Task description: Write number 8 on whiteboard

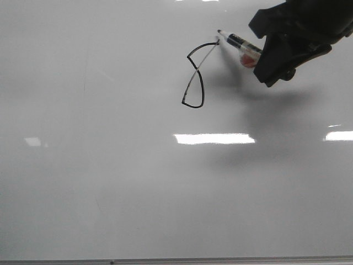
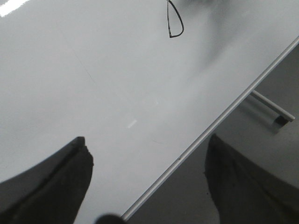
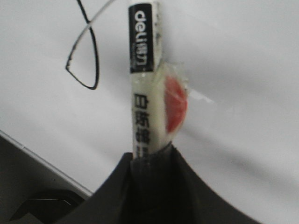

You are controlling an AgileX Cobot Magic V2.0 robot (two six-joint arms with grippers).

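A white-barrelled marker pen with a black label band and a red patch taped on (image 1: pixel 240 46) is clamped in the black right gripper (image 1: pixel 263 55), its tip held at the upper end of the thin black angular number 8 (image 1: pixel 194 77) drawn upper-centre on the glossy pale grey whiteboard (image 1: pixel 110 182), while the black left gripper (image 2: pixel 147 179) is held spread apart, clasping nothing, over the board's thin grey bottom frame (image 2: pixel 205 135).

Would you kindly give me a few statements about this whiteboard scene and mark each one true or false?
1. The right gripper holds a marker. True.
2. The left gripper holds an eraser. False: it is open and empty.
3. The marker tip is at the upper right end of the number 8. True.
4. The figure is drawn in red. False: it is black.
5. The whiteboard bears several digits. False: only one figure shows.
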